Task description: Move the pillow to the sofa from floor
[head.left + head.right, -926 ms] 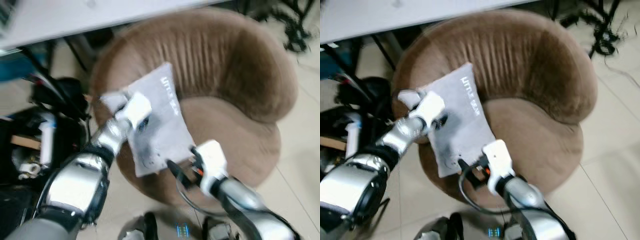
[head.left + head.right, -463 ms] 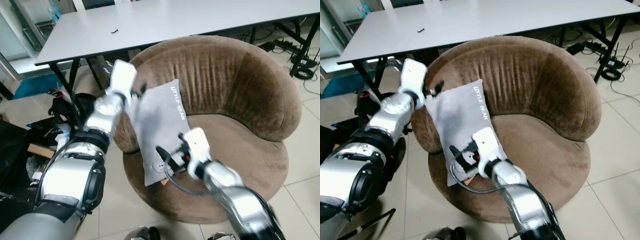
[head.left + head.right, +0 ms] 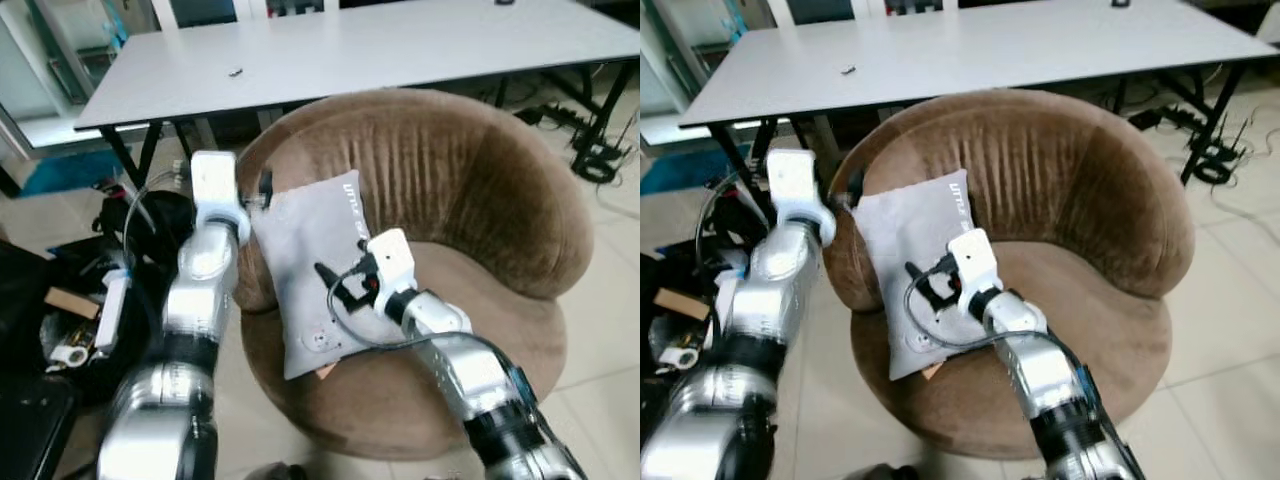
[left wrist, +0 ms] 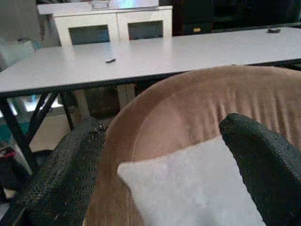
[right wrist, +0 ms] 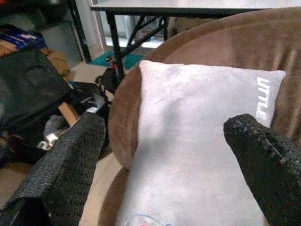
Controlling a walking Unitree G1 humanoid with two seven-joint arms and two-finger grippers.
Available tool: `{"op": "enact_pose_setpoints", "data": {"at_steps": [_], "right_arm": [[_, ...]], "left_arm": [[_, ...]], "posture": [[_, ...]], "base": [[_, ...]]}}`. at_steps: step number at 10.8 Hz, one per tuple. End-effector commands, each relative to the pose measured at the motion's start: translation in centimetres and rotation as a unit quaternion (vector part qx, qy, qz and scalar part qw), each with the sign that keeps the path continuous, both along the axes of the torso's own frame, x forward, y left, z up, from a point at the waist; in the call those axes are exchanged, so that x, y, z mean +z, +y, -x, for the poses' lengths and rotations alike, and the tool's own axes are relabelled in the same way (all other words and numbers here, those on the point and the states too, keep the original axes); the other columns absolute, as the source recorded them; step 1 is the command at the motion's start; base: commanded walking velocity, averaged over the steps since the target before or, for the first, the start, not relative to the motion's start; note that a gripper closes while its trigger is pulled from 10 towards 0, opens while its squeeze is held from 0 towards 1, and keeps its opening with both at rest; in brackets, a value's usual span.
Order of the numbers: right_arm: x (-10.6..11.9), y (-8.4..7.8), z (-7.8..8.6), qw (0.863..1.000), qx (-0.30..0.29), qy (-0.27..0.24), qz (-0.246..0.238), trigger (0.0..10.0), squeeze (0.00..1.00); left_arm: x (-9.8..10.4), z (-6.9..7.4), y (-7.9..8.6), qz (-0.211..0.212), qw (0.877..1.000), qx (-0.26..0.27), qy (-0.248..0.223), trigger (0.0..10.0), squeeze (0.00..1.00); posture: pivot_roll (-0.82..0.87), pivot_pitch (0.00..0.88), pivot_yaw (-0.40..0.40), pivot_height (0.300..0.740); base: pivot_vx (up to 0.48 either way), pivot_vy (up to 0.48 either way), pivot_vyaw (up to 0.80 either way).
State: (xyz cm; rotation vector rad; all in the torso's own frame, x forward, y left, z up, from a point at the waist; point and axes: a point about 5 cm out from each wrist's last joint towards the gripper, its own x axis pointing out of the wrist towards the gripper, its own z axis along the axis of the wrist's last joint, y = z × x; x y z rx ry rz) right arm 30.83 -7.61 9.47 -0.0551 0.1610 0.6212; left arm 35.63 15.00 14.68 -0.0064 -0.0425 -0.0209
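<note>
Pillow (image 3: 320, 275) now leans on the sofa (image 3: 470, 190), released; both pincers, left (image 3: 262, 190) and right (image 3: 335, 285), gape open beside it.

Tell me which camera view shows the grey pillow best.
The right eye view: the whole pillow shows there, propped against the inner side of the brown sofa, its white lettering in sight. The left eye view shows much the same. The right wrist view gives a close part with lettering, the left wrist view one corner.

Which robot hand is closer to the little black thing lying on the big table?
The left. The left gripper is up by the pillow's top corner, nearer the small black thing; the right gripper sits lower, over the pillow's middle.
</note>
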Motion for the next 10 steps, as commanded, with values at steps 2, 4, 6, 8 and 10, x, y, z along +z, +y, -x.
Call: {"op": "enact_pose_setpoints", "data": {"at_steps": [2,4,6,8,10], "right_arm": [[0.0,0.0,-1.0,1.000,-0.005,-0.013,0.009,10.0,0.00],[0.0,0.0,-1.3,1.000,-0.007,-0.014,0.012,10.0,0.00],[-0.2,0.1,-1.8,0.999,-0.003,-0.020,0.026,10.0,0.00],[-0.3,0.2,-2.1,0.999,-0.002,-0.022,0.026,10.0,0.00],[-0.4,0.3,-2.2,0.999,-0.002,-0.022,0.028,10.0,0.00]], "left_arm": [[-1.2,1.7,-0.6,0.015,1.000,0.014,0.018,10.0,0.00],[-2.2,2.6,-1.3,0.016,0.999,0.013,0.029,10.0,0.00],[-1.8,3.1,-2.1,-0.005,1.000,0.009,0.020,10.0,0.00],[-2.0,3.3,-2.5,-0.003,0.999,0.006,0.031,10.0,0.00],[-2.1,3.3,-2.3,-0.003,0.999,0.010,0.034,10.0,0.00]], "posture": [[-0.06,0.000,0.068,0.740],[-0.05,0.000,0.058,0.740],[-0.04,0.000,0.047,0.740],[-0.03,0.000,0.041,0.740],[-0.03,0.000,0.039,0.740]], "base": [[0.000,0.000,0.00],[0.000,0.000,0.00],[0.000,0.000,0.00],[0.000,0.000,0.00],[0.000,0.000,0.00]]}}
